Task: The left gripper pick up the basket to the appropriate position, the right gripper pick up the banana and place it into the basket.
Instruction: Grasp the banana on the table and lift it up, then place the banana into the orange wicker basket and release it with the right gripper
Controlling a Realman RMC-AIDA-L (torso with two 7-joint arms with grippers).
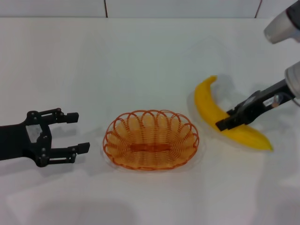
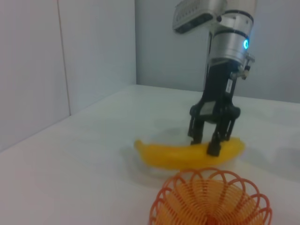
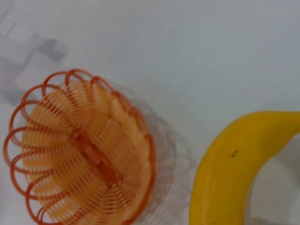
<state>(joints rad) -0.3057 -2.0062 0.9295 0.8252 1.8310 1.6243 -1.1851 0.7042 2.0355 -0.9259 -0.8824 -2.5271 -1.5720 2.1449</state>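
The orange wire basket [image 1: 151, 113] stands empty on the white table, in the middle near the front. My left gripper [image 1: 80, 132] is open and empty just left of it, a short gap away, its fingers pointing at the basket. The yellow banana [image 1: 205, 105] is held just above the table to the right of the basket. My right gripper [image 1: 228, 119] reaches down across the banana's middle, one finger on each side, closed against it. The left wrist view shows that gripper [image 2: 206, 145] on the banana [image 2: 164, 154] behind the basket [image 2: 211, 201]. The right wrist view shows the basket [image 3: 79, 150] and the banana [image 3: 225, 183].
The white table [image 1: 140, 56] runs back to a pale wall. The right arm's silver link [image 1: 281, 26] hangs over the far right corner. Bare tabletop lies behind and in front of the basket.
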